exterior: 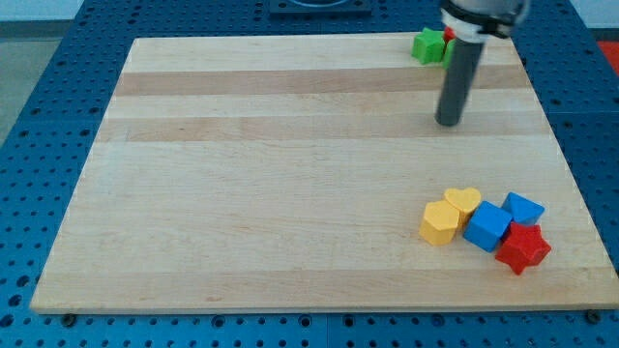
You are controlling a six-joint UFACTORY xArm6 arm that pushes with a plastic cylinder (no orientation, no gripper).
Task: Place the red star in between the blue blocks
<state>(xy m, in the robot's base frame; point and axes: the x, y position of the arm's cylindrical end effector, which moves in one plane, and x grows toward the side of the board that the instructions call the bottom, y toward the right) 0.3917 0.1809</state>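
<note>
A pale wooden tabletop [290, 193] fills most of the view, made of long planks joined side by side, with bands of lighter and slightly darker grain running from the view's left to the view's right. Its edges narrow toward the view's top. Around it on every side lies a blue perforated base [39, 145], dotted with regular rows of small dark holes. At the view's upper left corner, beside the base, a patch of pale grey surface [145, 14] shows. The light is even and soft, leaving only faint shadows on the wood.
</note>
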